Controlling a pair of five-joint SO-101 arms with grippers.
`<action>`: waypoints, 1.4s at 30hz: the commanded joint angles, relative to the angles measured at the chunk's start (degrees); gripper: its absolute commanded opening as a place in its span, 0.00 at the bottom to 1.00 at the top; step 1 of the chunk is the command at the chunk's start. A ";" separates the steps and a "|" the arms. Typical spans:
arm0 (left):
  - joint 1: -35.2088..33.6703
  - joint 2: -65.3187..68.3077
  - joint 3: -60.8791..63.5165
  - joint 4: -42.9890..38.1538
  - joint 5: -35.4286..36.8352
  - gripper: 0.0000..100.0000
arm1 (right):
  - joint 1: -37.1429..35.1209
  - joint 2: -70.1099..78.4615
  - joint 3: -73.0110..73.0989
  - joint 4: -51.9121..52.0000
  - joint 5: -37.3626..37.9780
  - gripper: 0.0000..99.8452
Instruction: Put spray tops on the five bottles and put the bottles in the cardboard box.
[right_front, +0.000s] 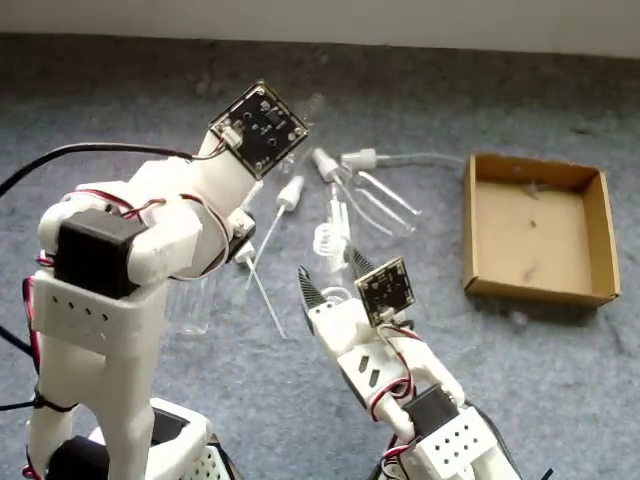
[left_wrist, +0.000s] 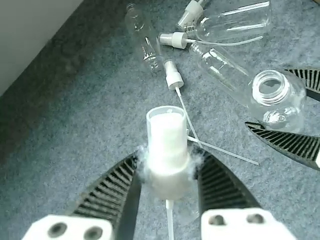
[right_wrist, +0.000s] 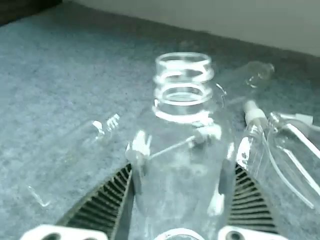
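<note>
The left gripper (left_wrist: 167, 162) is closed tight on a white spray top (left_wrist: 166, 132), and the top's thin tube sticks out underneath. The right gripper (right_wrist: 182, 172) is part open around a clear bottle (right_wrist: 182, 115) that stands up with its mouth open. In the high view, the box (right_front: 530, 230) sits at 3 o'clock on the grey carpet (right_front: 150, 100). Spare bottles (right_front: 385, 200) and spare tops (right_front: 290, 193) lie at 12 o'clock from the right gripper
</note>
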 joint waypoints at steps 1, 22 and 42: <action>-0.66 -1.80 -0.13 -2.20 -0.35 0.00 | -0.92 -0.40 -1.63 -8.13 -0.79 0.20; 15.60 -2.24 -0.75 -28.75 19.52 0.00 | -0.75 -0.40 9.19 -18.51 -0.88 0.20; 16.13 -8.84 -0.13 -49.49 21.80 0.00 | -0.57 -0.40 9.19 -14.81 -0.88 0.20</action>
